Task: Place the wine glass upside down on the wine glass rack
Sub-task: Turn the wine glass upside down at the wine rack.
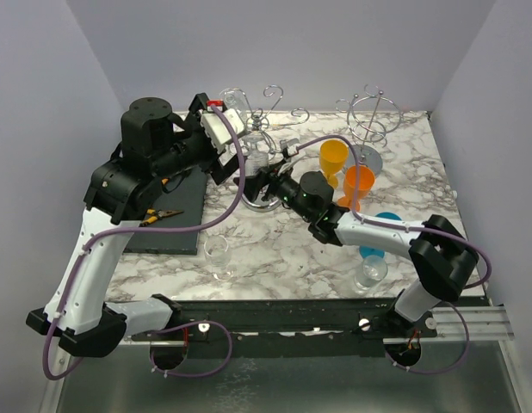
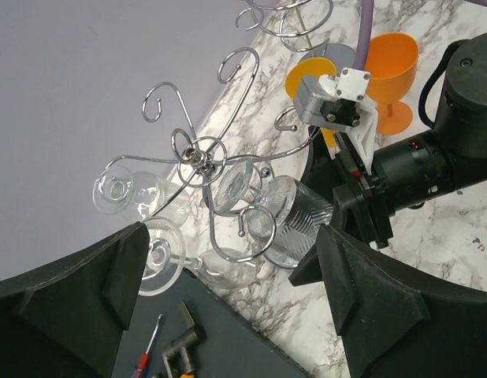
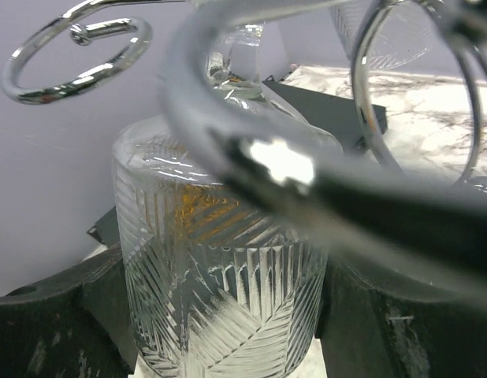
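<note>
Far left you had a dark mat (image 1: 176,237) with hand tools (image 1: 163,217) on it. Your left gripper (image 2: 232,244) hung by the rack (image 2: 198,153), jaws released, wide apart, nothing between them. A clear glass (image 1: 217,254) stood on the marble just right of the mat. At the rack, the ribbed wine glass (image 3: 220,268) sat tilted under the wire arms, beside the hung glasses (image 2: 121,193); can't tell if its foot was in a hook. Your right gripper (image 1: 268,182) was clenched on its bowl. Further right: two orange cups (image 1: 334,157), then a second rack (image 1: 374,116)
</note>
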### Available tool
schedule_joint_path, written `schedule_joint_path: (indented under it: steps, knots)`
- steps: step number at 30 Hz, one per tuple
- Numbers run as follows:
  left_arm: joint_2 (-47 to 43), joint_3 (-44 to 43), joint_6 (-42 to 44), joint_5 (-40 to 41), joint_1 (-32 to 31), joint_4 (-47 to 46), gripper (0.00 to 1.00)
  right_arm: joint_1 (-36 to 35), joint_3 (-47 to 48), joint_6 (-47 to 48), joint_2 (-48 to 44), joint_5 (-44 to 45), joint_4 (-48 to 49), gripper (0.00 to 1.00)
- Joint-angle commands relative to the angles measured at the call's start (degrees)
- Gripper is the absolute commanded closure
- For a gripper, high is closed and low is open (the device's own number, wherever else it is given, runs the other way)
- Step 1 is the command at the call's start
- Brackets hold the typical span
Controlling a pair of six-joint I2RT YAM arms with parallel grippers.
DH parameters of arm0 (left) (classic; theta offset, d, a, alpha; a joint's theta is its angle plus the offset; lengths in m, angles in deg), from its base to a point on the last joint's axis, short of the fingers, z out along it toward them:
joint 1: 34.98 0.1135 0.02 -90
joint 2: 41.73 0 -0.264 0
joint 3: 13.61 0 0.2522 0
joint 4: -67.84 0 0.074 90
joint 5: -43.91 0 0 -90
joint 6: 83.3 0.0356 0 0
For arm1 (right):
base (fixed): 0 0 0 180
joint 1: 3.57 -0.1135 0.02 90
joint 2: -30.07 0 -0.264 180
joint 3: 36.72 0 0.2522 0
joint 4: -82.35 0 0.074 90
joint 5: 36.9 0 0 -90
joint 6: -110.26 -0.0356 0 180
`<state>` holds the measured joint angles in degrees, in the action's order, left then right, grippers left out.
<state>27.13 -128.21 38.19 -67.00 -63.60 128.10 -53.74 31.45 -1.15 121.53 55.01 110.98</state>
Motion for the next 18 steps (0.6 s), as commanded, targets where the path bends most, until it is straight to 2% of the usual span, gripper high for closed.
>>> schedule_joint_path:
  steps: [1,18]
  knots:
    - [0.91,-2.07,-2.24,2.12,-0.03,1.62,0.06,-1.06,3.36,1.46,1.76,1.66,5.36,0.75]
    - [4.44,-5.07,-4.59,3.79,-0.03,3.07,0.08,-3.62,4.93,8.65,5.60,7.14,11.26,0.77]
